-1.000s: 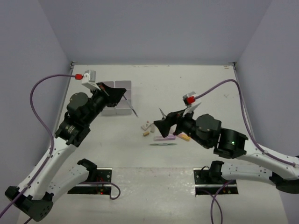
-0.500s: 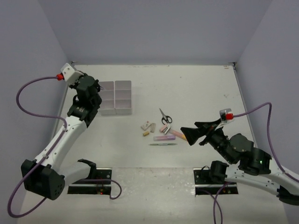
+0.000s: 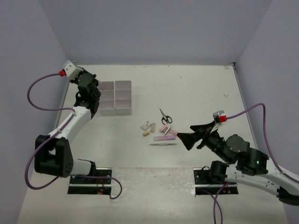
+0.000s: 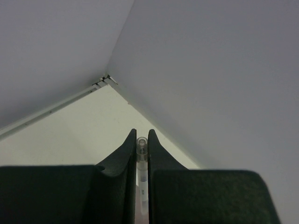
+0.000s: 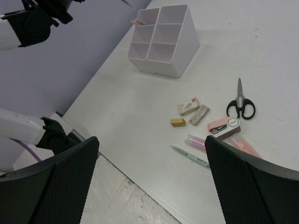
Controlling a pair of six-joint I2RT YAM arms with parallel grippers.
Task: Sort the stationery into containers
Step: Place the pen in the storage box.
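Observation:
My left gripper (image 4: 141,133) is shut on a thin pen (image 4: 141,145) with a clear end that pokes out between the tips. It is raised at the far left (image 3: 89,88), beside the white six-compartment containers (image 3: 117,97), and its camera faces the wall corner. My right gripper (image 5: 149,186) is wide open and holds nothing. It hovers near the front edge (image 3: 185,139), just right of the loose stationery: black scissors (image 5: 240,105), a white eraser (image 5: 188,106), a grey eraser (image 5: 199,115), a purple marker (image 5: 196,141), a green pen (image 5: 189,155) and a pink-orange marker (image 5: 246,146).
A pink stapler (image 5: 224,127) and a small tan block (image 5: 177,122) lie among the stationery. Something orange shows in one far compartment (image 5: 138,22) of the containers (image 5: 163,39). Walls close the table on three sides. The table's front edge (image 5: 140,186) runs below my right gripper.
My left arm has swung from over the containers up to the far left, still holding the pen. My right arm has pulled back from the stationery toward the near right, uncovering the scissors.

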